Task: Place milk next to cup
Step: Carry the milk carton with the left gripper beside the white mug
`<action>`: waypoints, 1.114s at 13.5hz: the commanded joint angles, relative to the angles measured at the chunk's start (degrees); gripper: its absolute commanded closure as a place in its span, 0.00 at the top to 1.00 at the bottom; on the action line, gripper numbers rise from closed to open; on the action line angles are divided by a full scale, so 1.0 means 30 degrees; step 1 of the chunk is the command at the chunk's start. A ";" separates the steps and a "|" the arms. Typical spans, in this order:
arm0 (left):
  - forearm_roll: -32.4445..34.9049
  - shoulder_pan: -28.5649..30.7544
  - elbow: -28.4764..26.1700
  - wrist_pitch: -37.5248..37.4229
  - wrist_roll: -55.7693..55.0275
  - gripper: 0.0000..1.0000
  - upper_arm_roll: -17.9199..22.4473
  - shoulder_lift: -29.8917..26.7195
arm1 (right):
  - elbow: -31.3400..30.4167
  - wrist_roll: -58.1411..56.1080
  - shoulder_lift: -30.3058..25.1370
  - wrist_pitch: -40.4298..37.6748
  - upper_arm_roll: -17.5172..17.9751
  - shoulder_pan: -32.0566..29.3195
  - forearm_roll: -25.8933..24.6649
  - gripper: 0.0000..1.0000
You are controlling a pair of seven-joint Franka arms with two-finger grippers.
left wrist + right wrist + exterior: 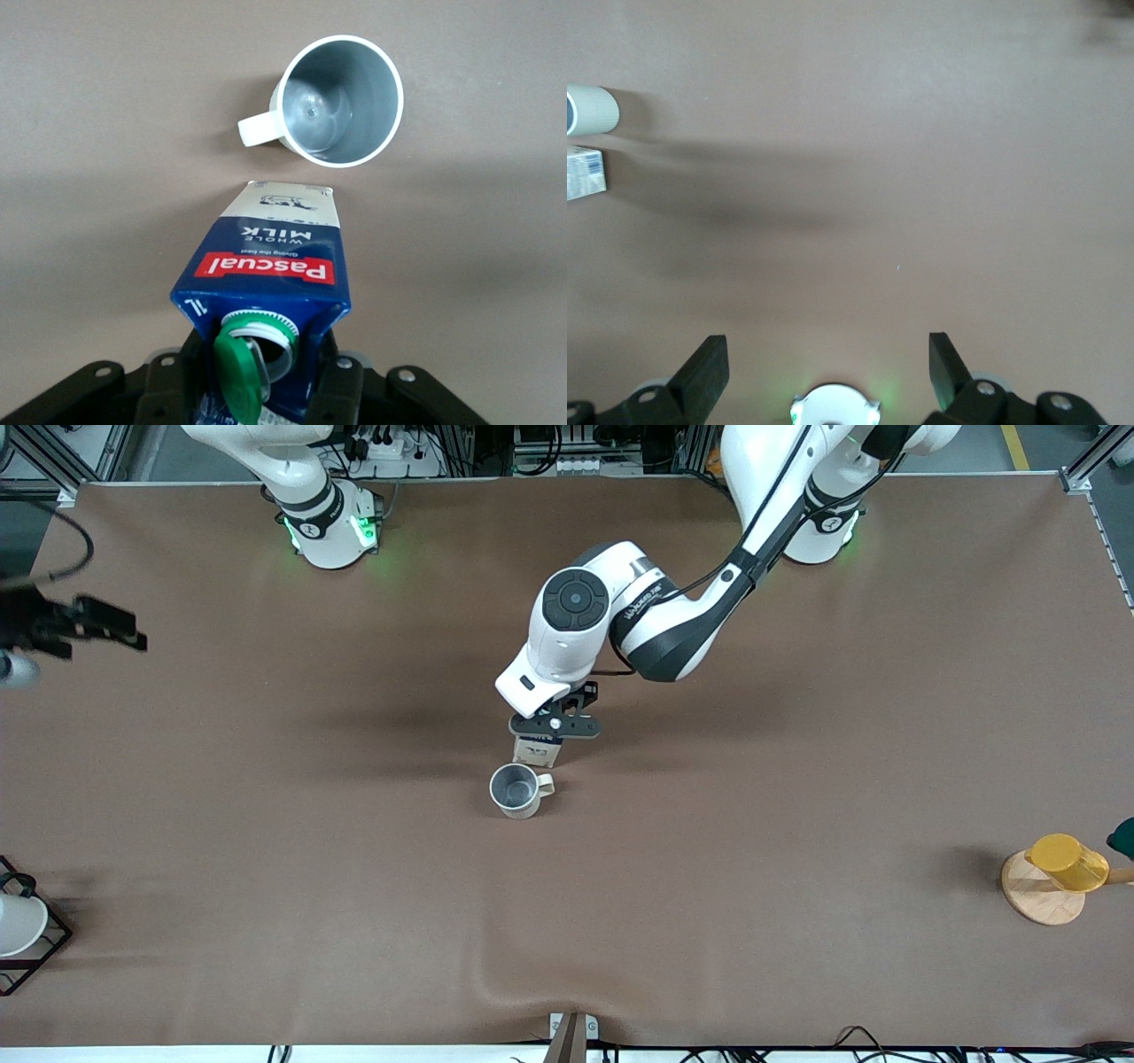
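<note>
The milk (538,751), a dark blue carton with a red band, stands upright just farther from the front camera than the cup (516,789), about a finger's width apart from it. My left gripper (545,735) is shut on the carton's top. In the left wrist view the gripper (252,390) has its fingers (165,390) pressed on both sides of the milk (266,266), whose green cap (241,372) is flipped open. The off-white cup (337,102) lies past the carton's base, its handle turned sideways. My right gripper (106,627) is open and empty (826,354), moving over the right arm's end of the table.
A yellow cup (1067,862) on a wooden disc (1036,895) sits near the left arm's end. A white cup (16,924) in a black wire rack (49,948) sits at the right arm's end. The brown cloth has a ridge (496,979) near the front edge.
</note>
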 commanded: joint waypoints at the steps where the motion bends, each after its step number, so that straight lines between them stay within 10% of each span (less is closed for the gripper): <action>1: 0.0006 -0.0412 0.0744 -0.0006 -0.0179 0.48 0.0271 0.0372 | -0.0928 0.1211 -0.0895 0.0186 0.0049 0.0095 -0.0449 1.00; 3: 0.0006 -0.0412 0.0744 -0.0006 -0.0208 0.53 0.0271 0.0459 | -0.0898 0.0949 -0.0896 0.0568 -0.0009 0.0065 -0.0448 1.00; 5: 0.0006 -0.0412 0.0715 0.0110 -0.0936 0.94 0.0271 0.0489 | -0.0869 0.0221 -0.0867 0.0597 -0.0038 -0.0255 -0.0506 1.00; 6: 0.0006 -0.0412 0.0715 0.0314 -0.0911 1.00 0.0271 0.0489 | -0.0724 -0.0365 -0.0780 0.0627 -0.0038 -0.0315 -0.0594 1.00; 15: -0.0023 -0.0238 0.1214 0.0788 -0.1203 1.00 0.0270 -0.1583 | 0.0391 -0.0019 -0.0340 0.0627 -0.0009 -0.0375 -0.0389 1.00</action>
